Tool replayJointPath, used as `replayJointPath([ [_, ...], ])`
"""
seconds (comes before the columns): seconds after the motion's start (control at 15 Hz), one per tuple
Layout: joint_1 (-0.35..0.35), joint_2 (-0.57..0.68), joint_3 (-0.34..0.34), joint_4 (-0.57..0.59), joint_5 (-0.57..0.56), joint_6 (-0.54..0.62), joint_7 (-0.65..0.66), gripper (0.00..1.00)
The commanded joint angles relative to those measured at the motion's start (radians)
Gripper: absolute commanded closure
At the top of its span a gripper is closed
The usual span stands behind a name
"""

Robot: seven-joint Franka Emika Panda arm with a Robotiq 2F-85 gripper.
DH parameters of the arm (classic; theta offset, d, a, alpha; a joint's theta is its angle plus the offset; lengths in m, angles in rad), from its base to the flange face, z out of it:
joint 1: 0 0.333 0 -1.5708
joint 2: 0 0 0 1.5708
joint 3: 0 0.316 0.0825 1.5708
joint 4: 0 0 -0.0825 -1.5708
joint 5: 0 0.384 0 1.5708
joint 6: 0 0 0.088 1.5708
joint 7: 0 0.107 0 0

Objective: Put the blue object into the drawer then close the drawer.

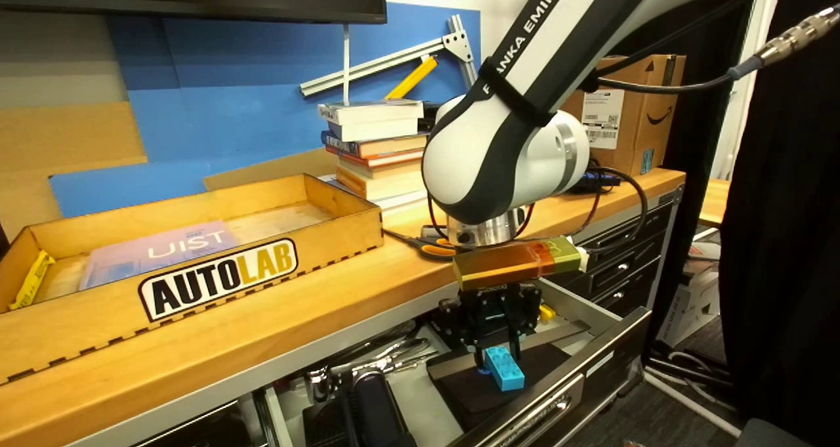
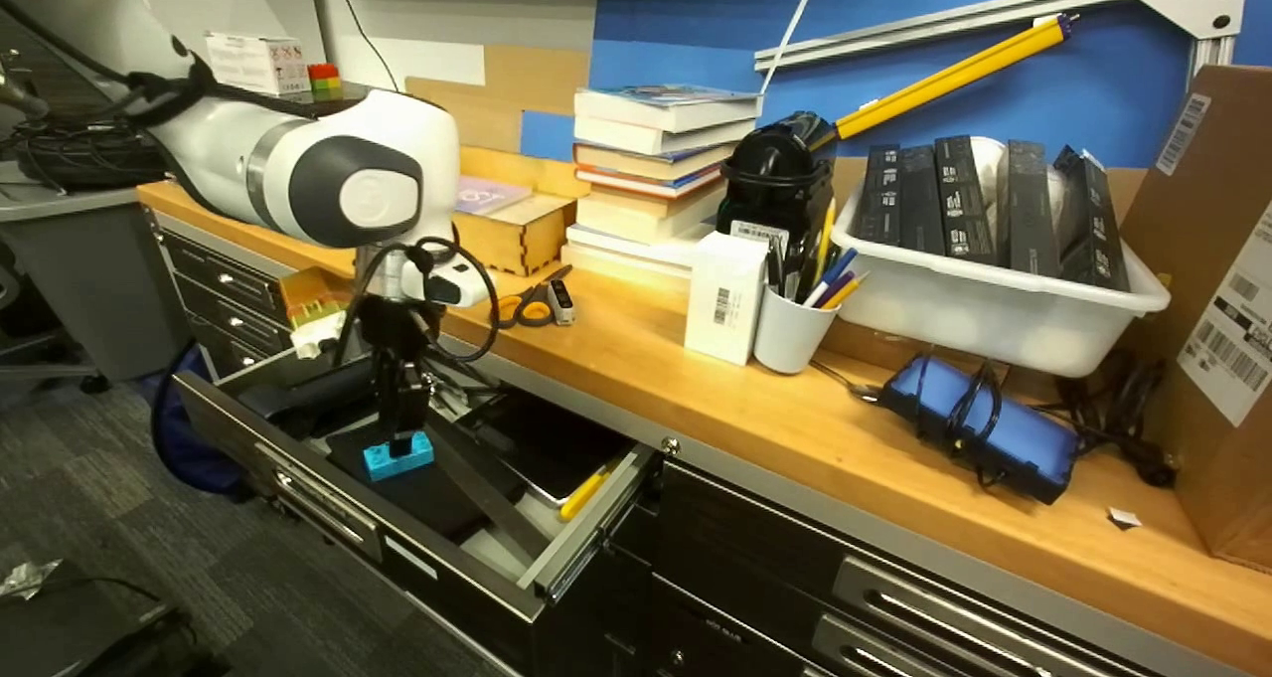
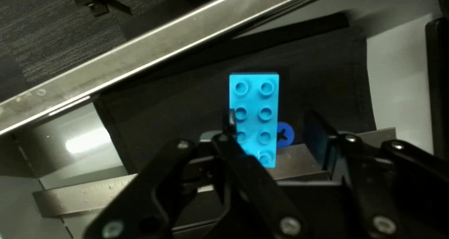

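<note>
Jaws spread, a robot gripper [image 3: 271, 124] points down into a pulled-out drawer [image 1: 627, 350], straddling a blue block [image 3: 254, 102]. The block sits studs up inside the drawer, over a flat black item [image 3: 326, 74]. In the wrist view, one finger [image 3: 229, 126] overlaps the block's edge, contact unclear, while a gap parts the block from the other finger [image 3: 317, 137]. A small blue disc [image 3: 286, 135] shows just beside the block, and a metal strip [image 3: 91, 195] lies inside the drawer. A yellow item [image 2: 584, 495] rests near the drawer's side wall. Above the drawer, a wooden counter [image 2: 616, 357] carries scissors [image 1: 426, 247], a stack of books [image 2: 653, 165] and a wooden tray [image 1: 85, 319] marked AUTOLAB.
</note>
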State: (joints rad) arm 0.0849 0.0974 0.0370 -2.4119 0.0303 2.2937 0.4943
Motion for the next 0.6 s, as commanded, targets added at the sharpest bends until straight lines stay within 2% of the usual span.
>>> replayJointPath([
  [0.0, -0.006, -0.112, 0.010, -0.139, 0.093, 0.091, -0.041, 0.15],
  [0.07, -0.002, -0.149, 0.016, -0.191, 0.120, 0.104, -0.043, 0.06],
  [0.13, 0.000, -0.186, 0.022, -0.241, 0.151, 0.119, -0.058, 0.01],
  [0.47, 0.019, -0.414, 0.062, -0.512, 0.308, 0.336, -0.001, 0.00],
  [0.53, 0.003, -0.334, 0.071, -0.370, 0.281, 0.298, 0.046, 0.00],
])
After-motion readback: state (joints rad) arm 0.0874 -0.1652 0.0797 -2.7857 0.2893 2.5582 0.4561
